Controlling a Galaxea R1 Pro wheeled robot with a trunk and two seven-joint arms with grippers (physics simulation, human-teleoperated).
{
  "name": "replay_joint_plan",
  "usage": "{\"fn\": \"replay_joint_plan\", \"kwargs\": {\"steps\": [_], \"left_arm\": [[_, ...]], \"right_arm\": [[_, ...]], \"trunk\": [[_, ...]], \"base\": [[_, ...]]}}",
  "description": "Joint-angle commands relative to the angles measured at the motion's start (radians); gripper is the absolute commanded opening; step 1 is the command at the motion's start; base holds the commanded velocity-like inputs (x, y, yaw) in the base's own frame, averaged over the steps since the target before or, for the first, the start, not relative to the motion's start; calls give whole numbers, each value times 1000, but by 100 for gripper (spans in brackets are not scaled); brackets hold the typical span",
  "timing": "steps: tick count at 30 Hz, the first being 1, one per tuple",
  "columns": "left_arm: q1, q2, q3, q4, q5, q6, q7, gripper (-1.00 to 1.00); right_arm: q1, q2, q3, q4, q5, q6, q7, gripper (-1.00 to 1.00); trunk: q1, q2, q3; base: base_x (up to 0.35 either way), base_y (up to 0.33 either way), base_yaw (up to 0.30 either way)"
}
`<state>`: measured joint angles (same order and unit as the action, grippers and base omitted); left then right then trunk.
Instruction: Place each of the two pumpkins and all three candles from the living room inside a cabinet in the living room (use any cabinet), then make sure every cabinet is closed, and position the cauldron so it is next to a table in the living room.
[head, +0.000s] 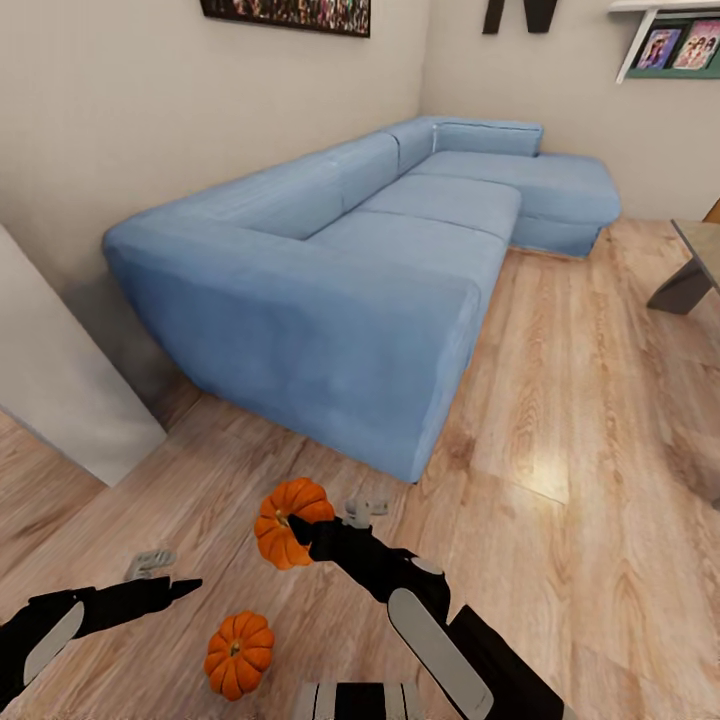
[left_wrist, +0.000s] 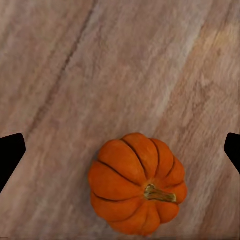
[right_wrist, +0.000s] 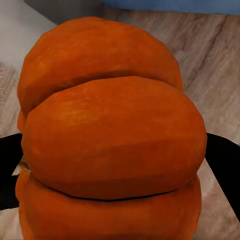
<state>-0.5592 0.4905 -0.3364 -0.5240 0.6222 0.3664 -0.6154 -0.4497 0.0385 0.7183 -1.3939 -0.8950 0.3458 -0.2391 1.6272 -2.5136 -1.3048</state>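
Small orange ribbed pumpkin (head: 285, 520), near blue sofa (head: 330, 290): clamped in right tool (head: 300, 528). Judged light, rigid, waxy; grip across ribs. Left tool (head: 185, 585) spread, empty.

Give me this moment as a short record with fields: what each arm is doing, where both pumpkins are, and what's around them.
setting: wooden floor beside a blue sofa
right pincer: shut on the held pumpkin, lifted off the floor
left pincer: open, holding nothing
floor pumpkin: upright on the floor, stem up, between the two arms, below the left pincer
candles: none in view
table: grey corner at the right edge
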Motion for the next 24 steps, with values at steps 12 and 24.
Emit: {"fn": "replay_joint_plan", "kwargs": {"steps": [12, 24], "left_arm": [[-1, -15, -9, 13, 5, 7, -1, 100], [0, -30, -18, 13, 2, 6, -2, 100]], "right_arm": [[6, -61, -2, -152, -21, 19, -5, -100], [6, -62, -1, -154, -22, 22, -8, -100]], "trunk": [[5, -3, -47], [11, -6, -94]], "base": [[0, 0, 0], [0, 0, 0]]}}
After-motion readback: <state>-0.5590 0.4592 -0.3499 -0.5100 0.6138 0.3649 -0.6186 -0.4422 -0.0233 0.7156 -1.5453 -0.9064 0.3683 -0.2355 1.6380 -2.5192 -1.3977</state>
